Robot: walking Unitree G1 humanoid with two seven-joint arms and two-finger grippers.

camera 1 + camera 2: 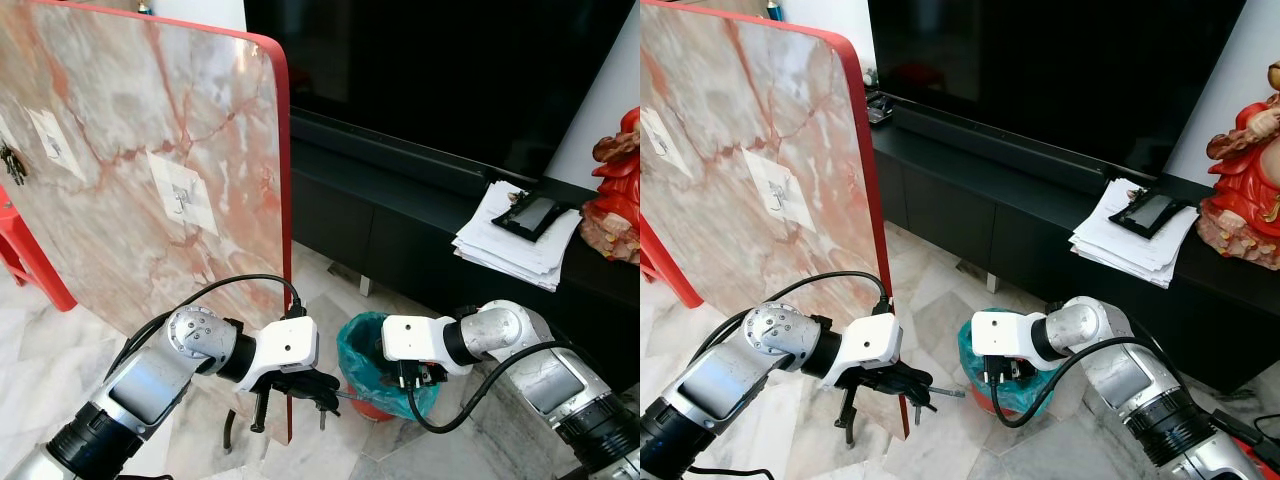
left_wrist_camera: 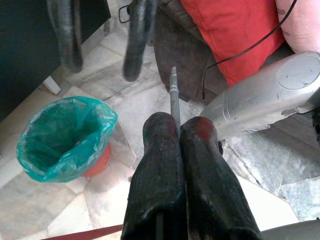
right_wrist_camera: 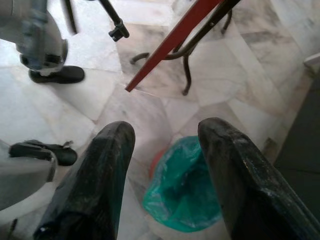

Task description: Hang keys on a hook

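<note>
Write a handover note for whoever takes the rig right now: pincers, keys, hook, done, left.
Left pincer: shut on a thin metal key, held low beside the tilted marble tabletop.
Right pincer: open, holding nothing, above the bin with the green liner.
Hooks: a small hook on a white pad on the tabletop face, bare; another pad further left.
Done: key picked up.
Left: raise the left arm to the hook, hang the key, release.

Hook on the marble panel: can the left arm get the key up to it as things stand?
Probably yes. The left gripper, shut on the key, sits low beside the panel; nothing stands between it and the hook higher up.
</note>
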